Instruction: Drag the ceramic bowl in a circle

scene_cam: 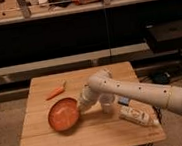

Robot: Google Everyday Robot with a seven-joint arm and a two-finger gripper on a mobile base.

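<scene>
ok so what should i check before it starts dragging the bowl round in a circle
1. Claw at the right rim of the bowl: ok
2. Claw's grip on that rim: cannot tell
3. Bowl flat on the table: not ok, its right side is raised, though it's away from the table's edges
4. Carrot apart from the bowl, though close behind it: ok
5. Cup right beside the arm, likely in the way of a wide circle: not ok

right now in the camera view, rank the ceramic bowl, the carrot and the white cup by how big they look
1. ceramic bowl, clearly largest.
2. carrot and white cup: unranked. The carrot is longer but thin, and the cup is partly hidden by the arm.
The end effector is at the bowl's rim nearest the cup.
</scene>
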